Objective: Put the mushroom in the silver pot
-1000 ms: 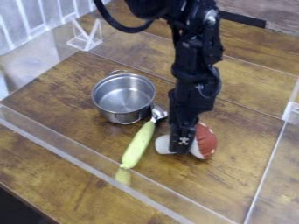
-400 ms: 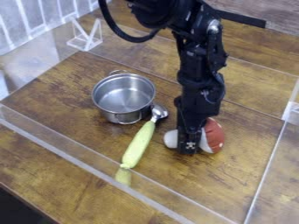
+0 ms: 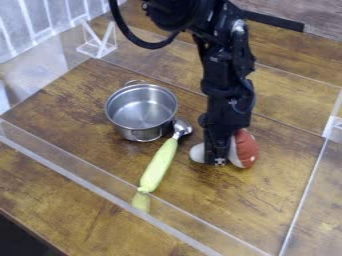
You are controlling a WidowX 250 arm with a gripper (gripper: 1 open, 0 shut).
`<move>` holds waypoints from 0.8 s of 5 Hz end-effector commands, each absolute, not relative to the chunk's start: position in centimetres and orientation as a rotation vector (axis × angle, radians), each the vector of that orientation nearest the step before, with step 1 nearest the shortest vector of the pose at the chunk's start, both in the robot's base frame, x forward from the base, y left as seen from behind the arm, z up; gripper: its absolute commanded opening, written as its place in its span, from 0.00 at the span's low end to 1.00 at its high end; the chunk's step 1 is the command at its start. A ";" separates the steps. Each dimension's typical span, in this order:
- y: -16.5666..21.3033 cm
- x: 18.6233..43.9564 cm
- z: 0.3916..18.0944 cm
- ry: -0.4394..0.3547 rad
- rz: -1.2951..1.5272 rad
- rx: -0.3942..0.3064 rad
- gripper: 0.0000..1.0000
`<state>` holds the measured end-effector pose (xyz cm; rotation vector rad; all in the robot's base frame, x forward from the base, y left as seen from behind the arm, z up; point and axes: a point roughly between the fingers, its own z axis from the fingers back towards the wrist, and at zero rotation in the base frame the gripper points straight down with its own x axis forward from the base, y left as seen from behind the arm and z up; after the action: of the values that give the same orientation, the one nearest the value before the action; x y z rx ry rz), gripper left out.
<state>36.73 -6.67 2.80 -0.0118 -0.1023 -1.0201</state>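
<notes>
Wooden tabletop (image 3: 80, 180) here, and the black gripper (image 3: 219, 148) is right down at the mushroom (image 3: 243, 150), can't tell if it's actually got a grip. Mushroom's to the right of the yellow-green piece (image 3: 158, 167), well outside the silver pot (image 3: 143, 110).

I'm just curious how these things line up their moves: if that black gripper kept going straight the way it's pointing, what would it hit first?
Probably the mushroom, right at the gripper's tips, with the wooden table beneath; the gap is hard to judge.
</notes>
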 end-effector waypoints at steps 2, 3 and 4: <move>-5.9 37.7 4.2 -0.185 -0.998 -0.035 1.00; -6.0 37.8 4.0 -0.187 -1.000 -0.048 0.00; -6.1 37.9 3.9 -0.190 -1.001 -0.065 0.00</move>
<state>37.33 -6.48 2.90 -0.0809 -0.1590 -1.0074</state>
